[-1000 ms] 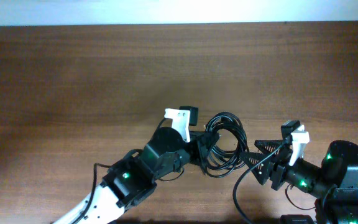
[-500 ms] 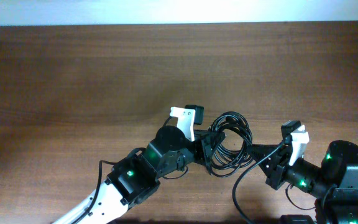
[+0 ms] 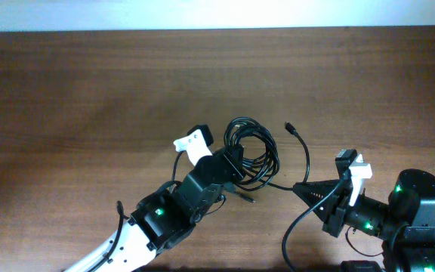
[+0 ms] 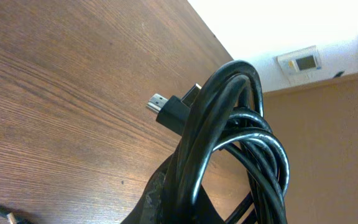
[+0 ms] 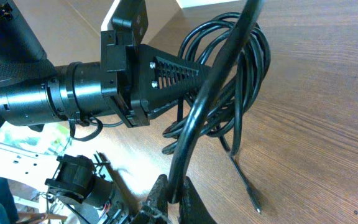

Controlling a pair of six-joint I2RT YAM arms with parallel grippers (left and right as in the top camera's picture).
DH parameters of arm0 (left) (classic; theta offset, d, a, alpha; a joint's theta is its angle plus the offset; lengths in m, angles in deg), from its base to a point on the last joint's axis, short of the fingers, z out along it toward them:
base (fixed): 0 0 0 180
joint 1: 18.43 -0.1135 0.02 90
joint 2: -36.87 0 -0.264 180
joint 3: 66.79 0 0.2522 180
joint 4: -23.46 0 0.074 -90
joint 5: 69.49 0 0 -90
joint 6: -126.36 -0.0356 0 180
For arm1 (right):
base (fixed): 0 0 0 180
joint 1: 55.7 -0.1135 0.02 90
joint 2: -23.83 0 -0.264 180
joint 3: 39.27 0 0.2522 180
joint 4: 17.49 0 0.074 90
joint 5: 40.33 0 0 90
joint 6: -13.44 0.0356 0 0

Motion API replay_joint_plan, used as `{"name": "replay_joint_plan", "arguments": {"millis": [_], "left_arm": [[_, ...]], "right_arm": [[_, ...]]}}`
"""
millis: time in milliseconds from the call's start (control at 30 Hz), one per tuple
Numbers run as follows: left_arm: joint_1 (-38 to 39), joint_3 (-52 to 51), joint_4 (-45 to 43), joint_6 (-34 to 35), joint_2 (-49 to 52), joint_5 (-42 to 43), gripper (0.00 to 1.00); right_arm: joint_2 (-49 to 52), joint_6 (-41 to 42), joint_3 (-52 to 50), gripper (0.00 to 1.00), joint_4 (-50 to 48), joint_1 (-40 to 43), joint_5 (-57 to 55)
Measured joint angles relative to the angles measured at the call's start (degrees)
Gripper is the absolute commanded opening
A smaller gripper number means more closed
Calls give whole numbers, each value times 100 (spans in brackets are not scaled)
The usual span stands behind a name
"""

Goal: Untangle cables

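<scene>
1. The left gripper holds the cables (image 3: 254, 147) up above the table, bunched in a coil near its middle, slightly to the right.
2. The left gripper (image 3: 237, 162) meets the coil at its near-left edge, with loops of the coil passing between its fingers. Its arm runs off toward the near-left corner.
3. The right gripper (image 3: 302, 189) is right of the coil and nearer than it, apart from the bunch, with one strand between its fingers.
4. A free plug (image 3: 288, 128) is right of the coil and behind the right gripper.
5. A second plug (image 3: 245, 199) hangs above the table in front of the coil, between the two arms.
</scene>
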Motion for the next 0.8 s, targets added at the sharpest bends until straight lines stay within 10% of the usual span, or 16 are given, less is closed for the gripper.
{"name": "replay_joint_plan", "arguments": {"millis": [67,133,367,633,800], "left_arm": [[0,0,7,136,-2,-59,0],[-35,0,11,-264,-203,-81,0],[-44,0,-17,-1982,-861,706,0],[-44,-7,-999,-2044,-203,1622,0],[-17,-7,-1091,-2044,-133,1902,0]], "right_arm": [[-2,2,0,71,50,0,-153],[-2,-2,0,86,203,-4,-592],[-7,-17,0,85,109,-4,-793],[-7,-37,0,40,13,-4,-389],[-7,-39,0,30,-138,-4,-385]]}}
